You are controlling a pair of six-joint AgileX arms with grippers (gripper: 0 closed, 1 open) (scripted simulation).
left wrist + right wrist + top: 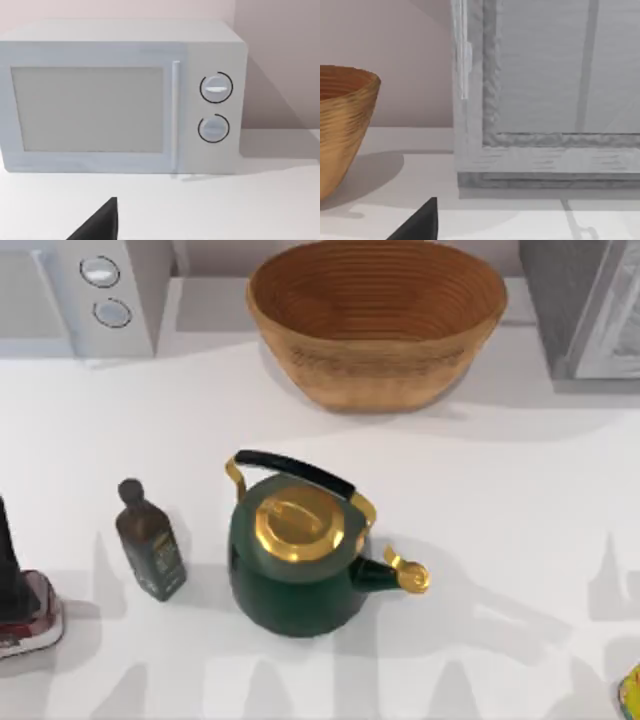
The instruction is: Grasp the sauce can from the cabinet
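Sauce can (30, 618): out of sight; the dark maroon thing at the top view's far left edge, toward the near side, is another object. The can is inside the closed cabinet, not on the table (500, 520). The maroon object is cut by the frame and has a dark piece of its own.
Can's axis: cannot be told, since the can is hidden; a grasp would close across its side.
Nearer arm: the right, by judgement. The can is in the cabinet, on that arm's side.
Left gripper (100, 225): a dark wedge low in the left wrist view, aimed at the microwave (120, 100). The can lies outside its line of sight.
Right gripper (420, 225): a like wedge in the right wrist view, facing the cabinet's closed door beside the woven basket (342, 130).
Jaw state: cannot be told for either gripper.
On the table: dark square bottle (148, 540), then the green kettle (300, 555) with its gold lid, both well apart from the can.
Top view's contribution: the table layout.
Wrist views' contribution: the microwave's two dials and the cabinet's frosted panel, front on.
Unidentified: a yellow scrap (631, 690) at the near right edge.
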